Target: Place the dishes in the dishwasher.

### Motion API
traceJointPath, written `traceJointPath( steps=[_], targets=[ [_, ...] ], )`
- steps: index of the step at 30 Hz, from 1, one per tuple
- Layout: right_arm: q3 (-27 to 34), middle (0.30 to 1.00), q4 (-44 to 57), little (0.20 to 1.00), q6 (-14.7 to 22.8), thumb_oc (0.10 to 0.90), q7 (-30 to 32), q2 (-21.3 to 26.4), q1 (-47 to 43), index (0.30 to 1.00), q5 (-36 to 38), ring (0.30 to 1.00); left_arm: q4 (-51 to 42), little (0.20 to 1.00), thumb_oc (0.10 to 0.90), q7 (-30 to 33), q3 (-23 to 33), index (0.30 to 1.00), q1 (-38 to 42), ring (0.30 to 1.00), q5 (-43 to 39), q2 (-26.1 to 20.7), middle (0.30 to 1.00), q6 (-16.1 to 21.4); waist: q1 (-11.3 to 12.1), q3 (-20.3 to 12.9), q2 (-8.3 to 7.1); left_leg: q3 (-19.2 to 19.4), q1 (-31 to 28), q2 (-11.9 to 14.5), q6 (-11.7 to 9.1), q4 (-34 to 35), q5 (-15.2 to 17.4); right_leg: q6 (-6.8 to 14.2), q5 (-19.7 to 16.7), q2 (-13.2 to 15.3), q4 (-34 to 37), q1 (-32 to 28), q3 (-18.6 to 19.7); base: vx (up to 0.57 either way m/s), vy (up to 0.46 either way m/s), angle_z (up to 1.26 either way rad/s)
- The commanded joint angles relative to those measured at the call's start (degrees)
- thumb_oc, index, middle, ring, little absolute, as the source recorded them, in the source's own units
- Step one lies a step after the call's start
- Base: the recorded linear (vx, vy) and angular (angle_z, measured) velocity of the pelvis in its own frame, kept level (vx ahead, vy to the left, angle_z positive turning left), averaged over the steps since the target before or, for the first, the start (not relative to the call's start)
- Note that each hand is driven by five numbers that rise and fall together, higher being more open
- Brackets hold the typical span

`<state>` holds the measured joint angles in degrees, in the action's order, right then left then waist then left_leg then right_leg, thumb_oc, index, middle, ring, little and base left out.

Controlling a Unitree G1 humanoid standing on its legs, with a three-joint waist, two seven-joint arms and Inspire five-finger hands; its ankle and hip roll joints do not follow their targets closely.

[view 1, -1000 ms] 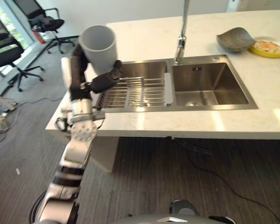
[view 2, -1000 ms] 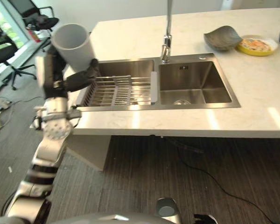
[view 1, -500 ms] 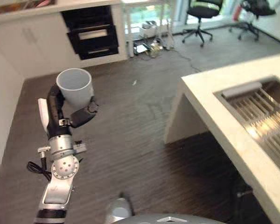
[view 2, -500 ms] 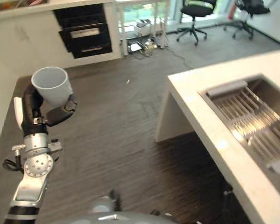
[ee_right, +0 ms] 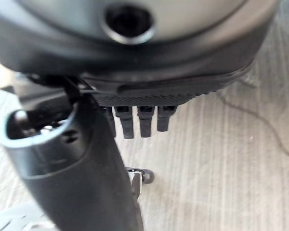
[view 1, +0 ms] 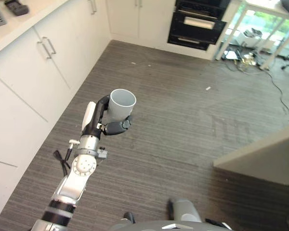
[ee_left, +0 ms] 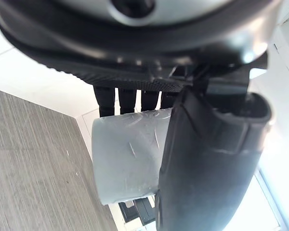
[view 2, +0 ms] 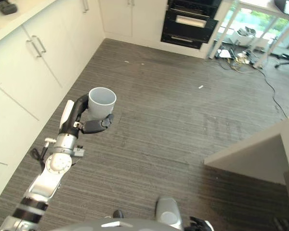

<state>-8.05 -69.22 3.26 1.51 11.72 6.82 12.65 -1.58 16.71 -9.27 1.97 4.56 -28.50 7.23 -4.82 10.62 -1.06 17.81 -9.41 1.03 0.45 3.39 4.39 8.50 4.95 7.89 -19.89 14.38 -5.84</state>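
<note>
Above the floor [view 1: 183, 120], beside the cabinets [view 1: 33, 72], the left hand [view 1: 108, 126] gripped the upright cup [view 1: 121, 103], fingers curled round it. Right hand [ee_right: 111, 159]: fingers straight, empty. A jolt while carrying could tip or loosen the cup.

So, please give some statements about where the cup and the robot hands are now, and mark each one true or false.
1. The left robot hand is closed around the pale grey plastic cup. True.
2. The cup lies on its side. False: it is upright, with its opening facing up.
3. The cup is above the dark striped wooden floor. True.
4. The right robot hand holds a plate. False: it holds nothing, and its fingers are straight.
5. The cup stands on a counter. False: it is carried in the air.
</note>
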Motion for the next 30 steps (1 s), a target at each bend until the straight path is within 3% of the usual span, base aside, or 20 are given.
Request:
traceJointPath(
  steps=[1, 6, 8, 9, 11, 12, 13, 15, 16, 17, 18, 20, 23, 24, 26, 27, 28, 29, 30],
  targets=[
    [-3.07, 0.900, 0.15, 0.900, 1.30, 0.800, 0.33, -0.67, -0.84, 0.900, 3.13, 0.900, -8.34, 0.300, 0.400, 0.89, 0.57, 0.300, 6.48, 0.300, 0.50, 1.33, 0.300, 6.64, -1.55, -2.27, -1.61, -2.48, 2.41, 2.86, -3.85, 1.60, -3.07, 1.12, -5.30, 0.27, 13.18, -12.60, -2.47, 0.04, -0.047, 0.62],
    [-2.92, 0.900, 0.65, 0.900, 1.16, 0.800, -0.03, 0.00, -0.96, 0.900, 2.75, 0.900, -8.63, 0.300, 0.400, 0.31, 0.59, 0.300, 6.50, 0.300, 0.93, 0.98, 0.300, 6.69, -1.85, -2.88, -2.04, -0.91, 1.29, 2.81, -3.97, 1.61, -3.09, 1.48, -7.26, 0.20, 14.05, -13.84, -2.20, 0.06, -0.003, 0.08],
    [-1.90, 0.900, 2.82, 0.900, 1.87, 0.800, -0.27, 0.72, 0.63, 0.900, 3.72, 0.900, -8.71, 0.300, 0.400, -0.42, -0.05, 0.300, 6.01, 0.300, 0.97, 1.63, 0.300, 6.58, -3.91, -3.76, -2.35, 0.31, 0.73, 2.66, -4.00, 1.61, -2.88, 1.49, -7.49, -0.25, 15.78, -14.63, 0.37, 0.01, 0.035, -0.63],
    [-1.57, 0.900, 4.41, 0.900, 2.12, 0.800, -0.21, 1.38, 0.92, 0.900, 3.72, 0.900, -8.20, 0.300, 0.400, -0.47, -0.88, 0.300, 6.42, 0.300, 1.07, 1.79, 0.300, 6.22, -6.29, -3.07, -2.82, 2.52, 0.80, 2.91, -4.14, 1.61, -2.65, 2.20, -9.21, -0.28, 17.71, -13.42, 2.64, -0.18, 0.025, -0.38],
    [-2.55, 0.900, 5.21, 0.900, 2.20, 0.800, 0.36, 1.78, -0.43, 0.900, 2.02, 0.900, -7.70, 0.300, 0.400, 0.18, -0.46, 0.300, 6.65, 0.300, 1.60, 0.66, 0.300, 6.19, -8.44, -1.98, -3.88, 7.68, 2.31, 4.33, -4.64, 1.61, -3.76, 3.68, -14.74, -0.99, 21.01, -8.71, 6.93, -0.26, -0.075, -0.50],
    [-3.02, 0.900, 5.12, 0.900, 2.02, 0.800, 0.22, 1.47, -1.16, 0.900, 1.46, 0.900, -7.53, 0.300, 0.400, 0.54, -0.01, 0.300, 6.42, 0.300, 1.60, -0.31, 0.300, 6.14, -8.57, -1.58, -4.01, 10.02, 3.03, 5.72, -4.94, 1.61, -4.55, 4.10, -15.57, -1.22, 20.32, -6.47, 6.81, -0.22, -0.144, -0.35],
    [-3.35, 0.900, 4.77, 0.900, 2.07, 0.800, 0.06, 0.89, -0.97, 0.900, 1.34, 0.900, -7.84, 0.300, 0.400, 0.79, 0.40, 0.300, 6.13, 0.300, 1.45, -1.16, 0.300, 6.24, -8.14, -1.41, -3.76, 12.21, 3.09, 7.22, -5.28, 1.61, -5.36, 3.87, -13.87, -1.23, 18.98, -6.22, 4.45, -0.24, -0.136, 0.00],
    [-3.03, 0.900, 2.69, 0.900, 1.23, 0.800, -0.44, 0.20, -0.10, 0.900, 0.81, 0.900, -8.44, 0.300, 0.400, 1.50, 2.30, 0.300, 5.83, 0.300, 1.65, -2.21, 0.300, 6.16, -6.15, -1.49, -2.67, 17.12, 2.61, 10.66, -5.84, 0.99, -6.24, 3.38, -9.01, 2.56, 14.78, -8.61, -4.78, -0.26, -0.067, 0.06],
    [-2.91, 0.900, 2.47, 0.900, 1.30, 0.800, -0.52, 0.19, -0.15, 0.900, 0.74, 0.900, -8.58, 0.300, 0.400, 1.48, 2.24, 0.300, 5.72, 0.300, 1.63, -2.19, 0.300, 6.12, -5.80, -1.02, -2.68, 17.40, 1.74, 10.84, -6.20, 0.97, -5.93, 3.29, -7.77, 2.46, 13.60, -8.79, -4.58, -0.38, -0.074, 0.12],
    [-1.95, 0.900, 0.06, 0.900, 0.48, 0.800, -0.42, 0.49, 0.18, 0.900, 0.18, 0.900, -9.37, 0.300, 0.400, 2.19, 2.61, 0.300, 6.43, 0.300, 2.10, -1.87, 0.300, 6.05, -4.61, -1.66, -2.42, 21.04, 2.11, 12.44, -6.76, 0.51, -8.18, 2.80, -7.18, 6.55, 11.73, -13.25, -9.91, -0.38, -0.177, 0.11],
    [-1.65, 0.900, -1.12, 0.900, 0.01, 0.800, -0.25, 0.90, -0.15, 0.900, -0.75, 0.900, -9.84, 0.300, 0.400, 2.66, 2.49, 0.300, 6.92, 0.300, 2.64, -1.62, 0.300, 5.98, -3.84, -2.24, -2.44, 23.59, 2.29, 13.23, -6.96, -0.10, -9.52, 3.16, -8.15, 9.13, 10.15, -16.05, -11.68, -0.49, -0.259, 0.05],
    [-0.12, 0.900, -2.80, 0.900, -0.26, 0.800, -0.13, 1.44, -0.30, 0.900, -0.11, 0.900, -9.62, 0.300, 0.400, 2.82, 2.21, 0.300, 7.29, 0.300, 2.93, -1.12, 0.300, 6.13, -2.90, -2.86, -2.51, 25.21, 2.41, 13.50, -7.26, -0.75, -10.13, 3.51, -8.59, 10.53, 9.68, -17.99, -10.20, -0.20, -0.237, -0.01],
    [1.47, 0.900, -4.47, 0.900, -0.87, 0.800, 0.02, 1.73, -0.36, 0.900, 0.00, 0.900, -9.15, 0.300, 0.400, 2.62, 2.52, 0.300, 6.31, 0.300, 2.75, -0.08, 0.300, 6.93, -2.17, -5.02, -1.22, 26.71, 3.84, 17.05, -9.89, -2.26, -13.29, 5.15, -8.59, 12.47, 16.27, -22.91, -6.10, -0.19, -0.513, -0.05],
    [0.44, 0.900, -4.44, 0.900, -1.03, 0.800, -0.30, 1.41, -0.98, 0.900, -0.93, 0.900, -8.52, 0.300, 0.400, 3.26, 4.62, 0.300, 4.67, 0.300, 3.02, 0.12, 0.300, 6.68, -0.85, -4.89, -0.06, 28.86, 3.27, 20.63, -12.75, -3.52, -16.29, 5.43, -6.29, 11.26, 20.08, -23.24, -9.69, -0.11, -0.415, -0.04],
    [0.29, 0.900, -4.47, 0.900, -1.03, 0.800, -0.31, 1.41, -1.02, 0.900, -0.96, 0.900, -8.62, 0.300, 0.400, 3.24, 4.81, 0.300, 4.48, 0.300, 3.05, 0.11, 0.300, 6.70, -0.83, -4.84, 0.18, 28.92, 3.08, 21.30, -13.36, -3.63, -16.76, 5.11, -6.08, 10.64, 20.32, -23.48, -9.66, -0.07, -0.374, -0.02],
    [-1.63, 0.900, -4.21, 0.900, -0.57, 0.800, -0.90, 1.19, -1.25, 0.900, -1.52, 0.900, -6.43, 0.300, 0.400, 3.76, 5.19, 0.300, 3.99, 0.300, 2.15, 1.28, 0.300, 6.84, -0.46, -4.24, 0.71, 27.79, 3.64, 25.32, -15.28, -4.57, -20.25, 3.68, -3.94, 6.79, 24.35, -23.71, -8.42, -0.12, -0.556, 0.00],
    [-2.40, 0.900, -4.10, 0.900, -0.47, 0.800, -1.19, 1.16, -1.26, 0.900, -2.07, 0.900, -5.65, 0.300, 0.400, 3.70, 5.42, 0.300, 3.96, 0.300, 1.52, 2.26, 0.300, 7.05, -0.34, -3.95, 1.28, 27.03, 4.08, 26.77, -15.45, -5.67, -20.54, 3.07, -2.68, 5.69, 24.72, -24.02, -8.46, -0.16, -0.658, 0.02],
    [-3.10, 0.900, -4.01, 0.900, -0.40, 0.800, -1.53, 1.42, -1.39, 0.900, -2.41, 0.900, -5.27, 0.300, 0.400, 3.80, 5.60, 0.300, 3.41, 0.300, 0.60, 3.38, 0.300, 7.31, -0.39, -3.21, 1.60, 25.51, 4.11, 27.59, -15.45, -7.52, -21.12, 2.95, -2.23, 4.95, 24.84, -24.59, -8.89, -0.13, -0.403, 0.01],
    [-4.16, 0.900, -3.72, 0.900, -0.16, 0.800, -1.50, 2.18, -1.89, 0.900, -2.75, 0.900, -4.63, 0.300, 0.400, 4.51, 6.13, 0.300, 2.93, 0.300, -0.64, 4.33, 0.300, 7.66, 0.47, -1.39, 1.90, 20.12, 5.23, 26.77, -15.30, -11.71, -21.91, 2.02, -2.77, 4.27, 24.89, -24.63, -8.69, -0.14, -0.399, 0.00]
  ],
)
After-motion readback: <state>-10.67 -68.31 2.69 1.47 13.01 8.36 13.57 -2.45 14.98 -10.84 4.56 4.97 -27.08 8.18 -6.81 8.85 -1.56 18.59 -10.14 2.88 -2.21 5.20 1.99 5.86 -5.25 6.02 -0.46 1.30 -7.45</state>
